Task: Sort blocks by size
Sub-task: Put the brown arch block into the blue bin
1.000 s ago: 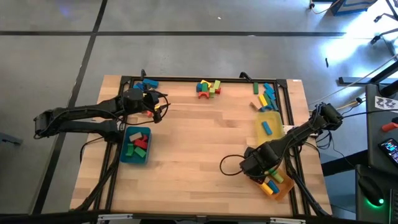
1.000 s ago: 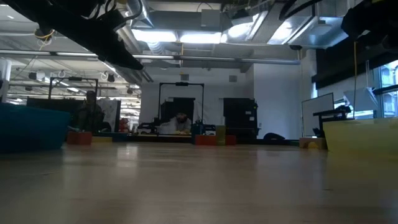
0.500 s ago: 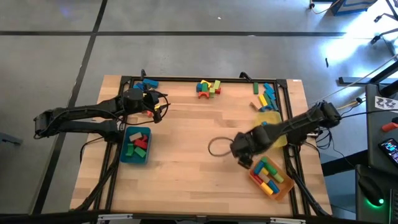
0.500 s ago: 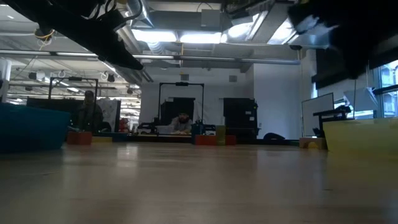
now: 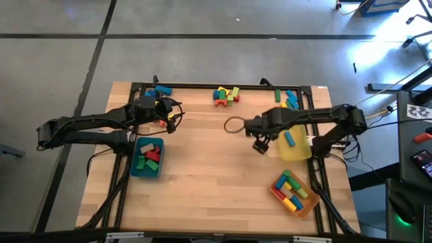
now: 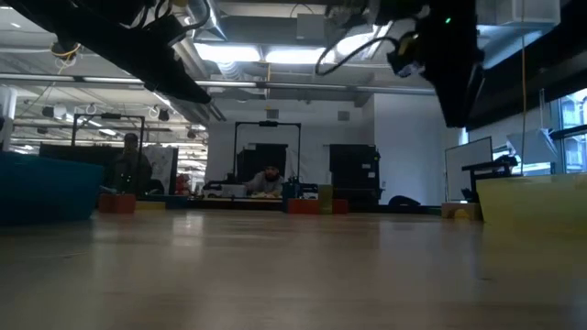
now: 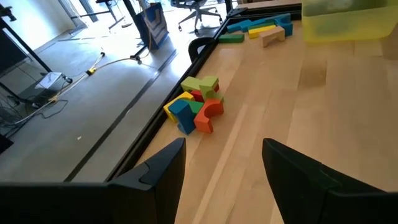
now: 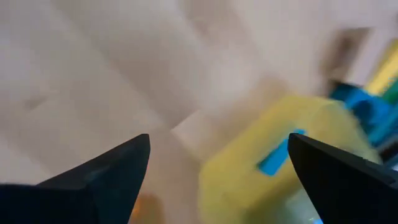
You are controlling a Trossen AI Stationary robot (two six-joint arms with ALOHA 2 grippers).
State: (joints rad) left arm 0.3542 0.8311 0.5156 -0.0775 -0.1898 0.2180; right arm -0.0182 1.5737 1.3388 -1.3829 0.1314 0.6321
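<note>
Pale wooden tabletop point(image 5: 209, 175), taken as the landmark throughout. Three shallow trays on it: a translucent yellow plastic tray point(image 5: 294, 145) near its right edge holding one blue bar; an orange tray point(image 5: 295, 191) toward its near right corner with several mixed bars; a teal tray point(image 5: 148, 157) toward its left edge with red and green pieces. Unsorted painted wooden blocks point(image 5: 226, 95) sit in three clusters along the tabletop's far edge: red, green, yellow and blue pieces at the middle, mostly blue bars with a green one at the far right corner point(image 5: 288, 102), a few blue ones at the far left corner point(image 5: 160, 89). Judgement on handling: small, light, rigid, smooth-painted; likely to skid or topple into neighbours when nudged. Best taken across two flat parallel faces at mid-length; arches and cylinders offer less flat surface and may roll or twist. Left gripper point(image 5: 167, 116) hovers above the tabletop's far left area, just beyond the teal tray; jaws parted, nothing between them, wrist view facing the middle cluster. Right gripper point(image 5: 260, 138) hangs over the tabletop right of centre, beside the yellow tray; jaws spread wide, empty, touching nothing.
</note>
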